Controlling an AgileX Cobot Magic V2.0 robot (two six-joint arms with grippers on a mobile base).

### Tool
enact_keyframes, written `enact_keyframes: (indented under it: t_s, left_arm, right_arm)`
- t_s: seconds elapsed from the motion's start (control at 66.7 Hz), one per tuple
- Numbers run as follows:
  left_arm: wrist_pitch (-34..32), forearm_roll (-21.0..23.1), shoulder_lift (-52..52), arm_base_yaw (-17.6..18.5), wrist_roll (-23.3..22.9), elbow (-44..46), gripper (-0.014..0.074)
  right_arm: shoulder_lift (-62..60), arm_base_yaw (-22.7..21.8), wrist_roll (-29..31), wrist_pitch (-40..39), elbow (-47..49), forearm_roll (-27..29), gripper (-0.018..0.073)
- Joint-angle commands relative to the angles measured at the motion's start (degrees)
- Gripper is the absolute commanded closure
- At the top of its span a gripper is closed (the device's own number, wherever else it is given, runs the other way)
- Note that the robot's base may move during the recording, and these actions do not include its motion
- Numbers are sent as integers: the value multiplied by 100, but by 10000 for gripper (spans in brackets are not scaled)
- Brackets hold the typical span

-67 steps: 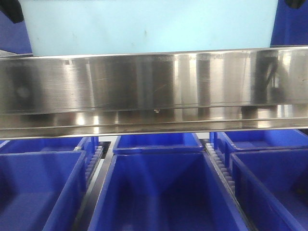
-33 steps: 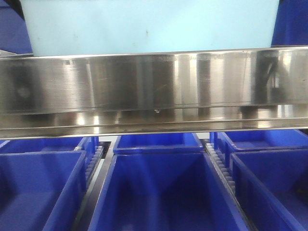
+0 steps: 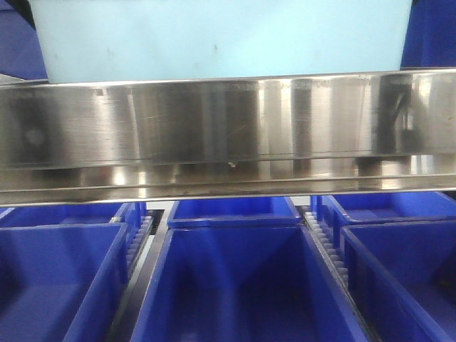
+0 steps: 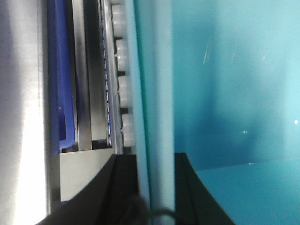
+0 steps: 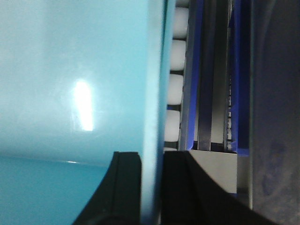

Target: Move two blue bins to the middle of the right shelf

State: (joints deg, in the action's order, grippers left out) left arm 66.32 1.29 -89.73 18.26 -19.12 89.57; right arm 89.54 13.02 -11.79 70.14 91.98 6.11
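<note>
One pale cyan-blue bin (image 3: 221, 35) fills the top of the front view, just above the steel shelf edge (image 3: 228, 128). The second one is out of view. My left gripper (image 4: 157, 187) is shut on the bin's left wall (image 4: 154, 93), one black finger (image 4: 119, 187) outside and one inside. My right gripper (image 5: 152, 187) is shut on the bin's right wall (image 5: 154, 70), likewise one finger (image 5: 126, 187) inside and one outside. The bin's inside (image 4: 234, 93) shows nothing in it.
White rollers (image 4: 123, 93) of the shelf track run beside the bin's left wall, and more rollers (image 5: 177, 84) beside the right wall. Dark blue bins (image 3: 239, 285) stand in rows on the shelf below. A dark blue bin (image 4: 58, 75) sits in the lane to the left.
The pale bin has crept slightly; the dark gripper shapes at the top corners of the front view have slipped out of sight.
</note>
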Motion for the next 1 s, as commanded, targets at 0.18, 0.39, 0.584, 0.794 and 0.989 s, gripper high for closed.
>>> enact_keyframes:
  t_s: [0.18,0.39,0.584,0.794,0.989]
  left_arm:
    - [-1197,-129,462,-16,395,81,707]
    - [-1854,-386,498,-16,461,667,707]
    - [-2362,-891,498,-16,461,1375,707]
    - [-2411,-957,510,-16,461,1505,707]
    - [-2411,-957,510,-16,461,1505,707]
  right_arm:
    - [-226,-23,322,-571,574,-8,724]
    - [-226,-23,486,-1503,1189,-23,724]
    - [-226,-23,767,-2165,1516,-137,724]
    - [-226,-23,767,-2514,1535,-180,724]
    - [-226,-23,767,-2557,1535,-180,724]
